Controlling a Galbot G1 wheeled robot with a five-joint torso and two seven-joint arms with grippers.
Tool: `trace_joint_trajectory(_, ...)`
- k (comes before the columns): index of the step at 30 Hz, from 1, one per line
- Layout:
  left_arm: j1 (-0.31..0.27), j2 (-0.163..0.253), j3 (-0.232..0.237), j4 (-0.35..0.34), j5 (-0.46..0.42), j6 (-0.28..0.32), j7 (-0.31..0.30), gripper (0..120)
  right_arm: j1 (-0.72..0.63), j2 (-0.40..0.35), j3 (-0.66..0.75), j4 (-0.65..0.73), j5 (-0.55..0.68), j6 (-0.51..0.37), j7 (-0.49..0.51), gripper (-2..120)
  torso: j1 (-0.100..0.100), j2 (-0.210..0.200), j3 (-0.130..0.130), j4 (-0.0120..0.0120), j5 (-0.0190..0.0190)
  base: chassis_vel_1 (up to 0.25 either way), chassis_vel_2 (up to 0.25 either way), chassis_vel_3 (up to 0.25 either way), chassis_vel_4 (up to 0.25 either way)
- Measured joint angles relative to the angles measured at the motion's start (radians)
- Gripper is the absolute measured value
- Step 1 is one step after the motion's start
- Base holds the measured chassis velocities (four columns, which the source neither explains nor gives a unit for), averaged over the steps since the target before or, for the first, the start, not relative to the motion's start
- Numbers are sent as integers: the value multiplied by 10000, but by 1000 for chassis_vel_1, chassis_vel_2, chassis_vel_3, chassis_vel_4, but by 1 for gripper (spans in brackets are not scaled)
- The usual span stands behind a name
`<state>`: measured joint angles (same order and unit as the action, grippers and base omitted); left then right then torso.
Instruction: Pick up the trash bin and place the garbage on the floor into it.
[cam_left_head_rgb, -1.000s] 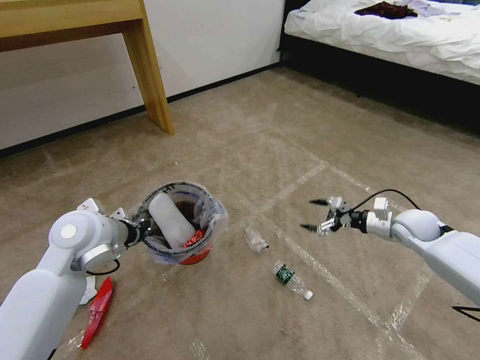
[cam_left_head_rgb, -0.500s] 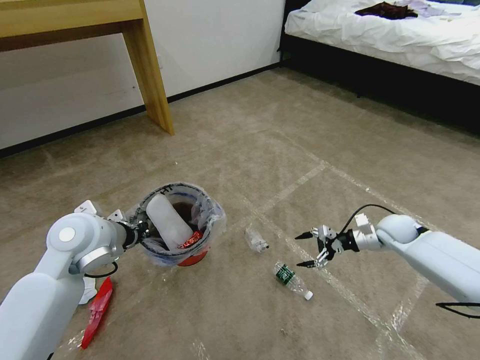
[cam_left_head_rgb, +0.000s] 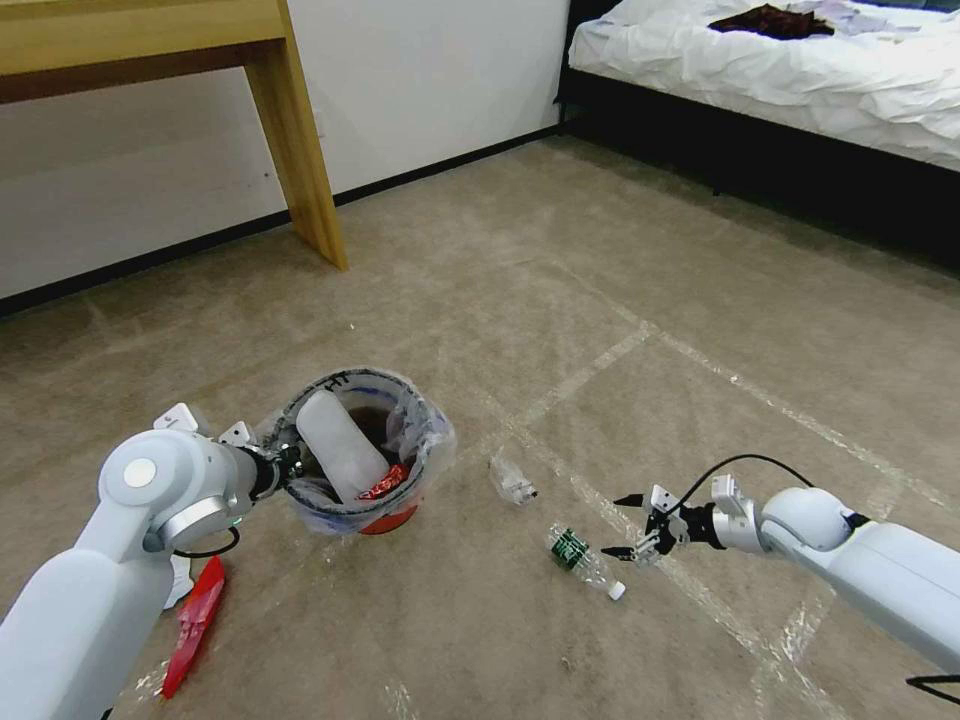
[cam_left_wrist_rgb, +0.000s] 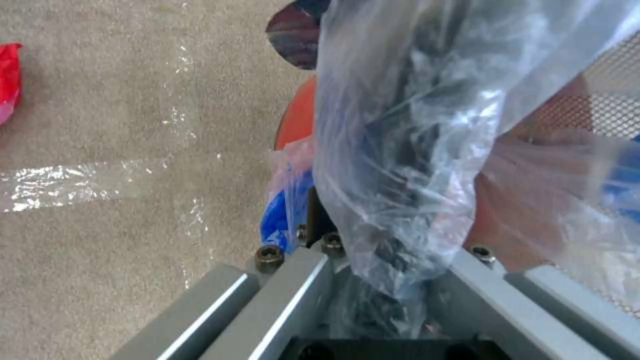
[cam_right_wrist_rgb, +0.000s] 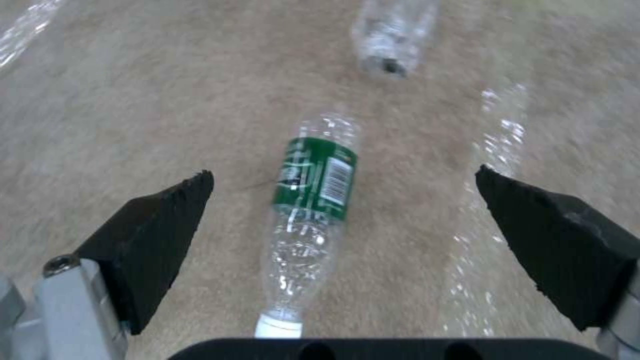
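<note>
Bin's partly filled: my left gripper (cam_left_head_rgb: 285, 468) pinches the trash bin (cam_left_head_rgb: 360, 450) rim, right gripper (cam_left_head_rgb: 628, 525) spread beside the green-labelled bottle (cam_left_head_rgb: 580, 556); other bottle (cam_left_head_rgb: 512, 480), red wrapper (cam_left_head_rgb: 195, 620) left.

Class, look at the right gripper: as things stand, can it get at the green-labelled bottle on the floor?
Probably yes. The right gripper hangs beside the bottle with jaws open, and the carpet between them is bare.

left gripper (cam_left_wrist_rgb: 373, 300) fingertips were buried in the trash bin's (cam_left_head_rgb: 385, 518) clear liner bag (cam_left_wrist_rgb: 413, 150). red wrapper (cam_left_wrist_rgb: 8, 80) was cut off at 9 o'clock. far clear bottle (cam_right_wrist_rgb: 393, 35) was blurred at 12 o'clock.
</note>
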<state>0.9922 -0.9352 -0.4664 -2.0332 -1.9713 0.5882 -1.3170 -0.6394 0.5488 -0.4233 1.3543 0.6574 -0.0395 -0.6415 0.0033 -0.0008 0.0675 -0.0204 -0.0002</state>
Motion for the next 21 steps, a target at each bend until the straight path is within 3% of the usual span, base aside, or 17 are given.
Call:
trace_joint_trajectory(13, -11, -86, 101, 51, 126, 19, 43, 0, -37, 126, 267, 46, 726, -540, 673, 100, 0, 0, 0, 1, 0, 0, 0, 0, 0)
trace_joint_trajectory(21, 81, -86, 116, 44, 177, 32, 64, 0, 53, 960, 116, -362, 1143, -797, 892, 100, 0, 0, 0, 2, -2, 0, 0, 0, 0)
